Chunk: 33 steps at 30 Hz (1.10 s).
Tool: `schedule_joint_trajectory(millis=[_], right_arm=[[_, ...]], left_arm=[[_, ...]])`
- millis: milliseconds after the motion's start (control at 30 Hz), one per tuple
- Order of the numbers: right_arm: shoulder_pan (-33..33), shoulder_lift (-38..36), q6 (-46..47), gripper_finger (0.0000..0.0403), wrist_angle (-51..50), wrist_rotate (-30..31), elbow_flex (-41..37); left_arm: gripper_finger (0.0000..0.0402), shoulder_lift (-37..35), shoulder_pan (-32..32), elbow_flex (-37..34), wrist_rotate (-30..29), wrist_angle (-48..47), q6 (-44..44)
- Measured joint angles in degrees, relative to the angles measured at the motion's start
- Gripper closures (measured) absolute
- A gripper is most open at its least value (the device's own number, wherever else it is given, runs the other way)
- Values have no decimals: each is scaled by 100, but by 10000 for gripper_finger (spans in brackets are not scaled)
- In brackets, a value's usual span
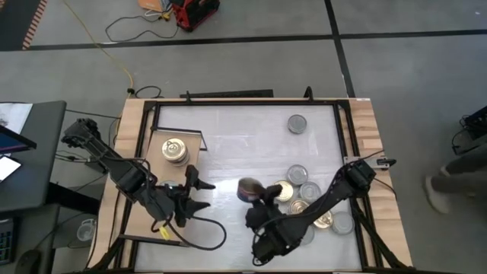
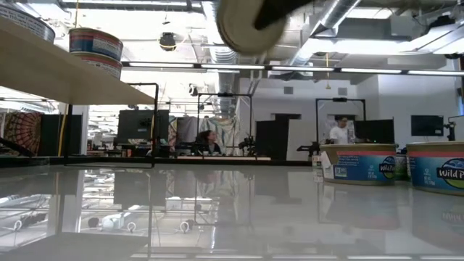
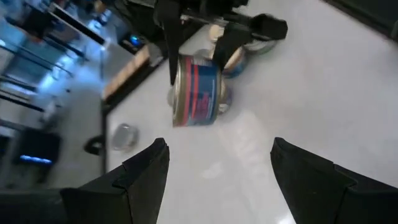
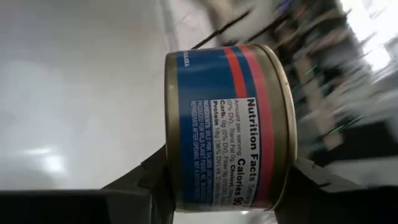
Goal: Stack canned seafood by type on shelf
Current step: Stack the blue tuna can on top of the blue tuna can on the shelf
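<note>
Tins: one [image 4: 227, 127] held aloft, two stacked [image 1: 175, 149] on shelf [image 1: 199, 141], perhaps nine loose.

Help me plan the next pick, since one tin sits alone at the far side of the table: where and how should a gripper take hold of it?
Probably from straight above, fingers closing across the curved side wall of the lone tin. It lies flat, silver top up, with bare table all around.
</note>
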Motion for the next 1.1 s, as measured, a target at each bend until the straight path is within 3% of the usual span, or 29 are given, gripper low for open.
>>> schedule_joint_trajectory(millis=[167,467,533,667,733,1100], right_arm=[[-345,0,-1808,181,469,788,36],[-960,-225,-3115,182,1464,400,36],[-1010,-387,-3632,180,2010,320,36],[-1013,-562,-4882,181,3153,142,36],[-1010,-595,-5274,182,3476,8,36],[-1077,-612,-5745,180,3854,-43,35]], left_arm=[[134,-359,238,-34,197,50,350],[134,-734,872,-578,399,140,662],[134,-611,887,-621,100,157,816],[134,-399,889,-623,-1132,572,1019],[134,-375,890,-619,-1333,826,1217],[134,-392,872,-621,-1088,1059,1334]])
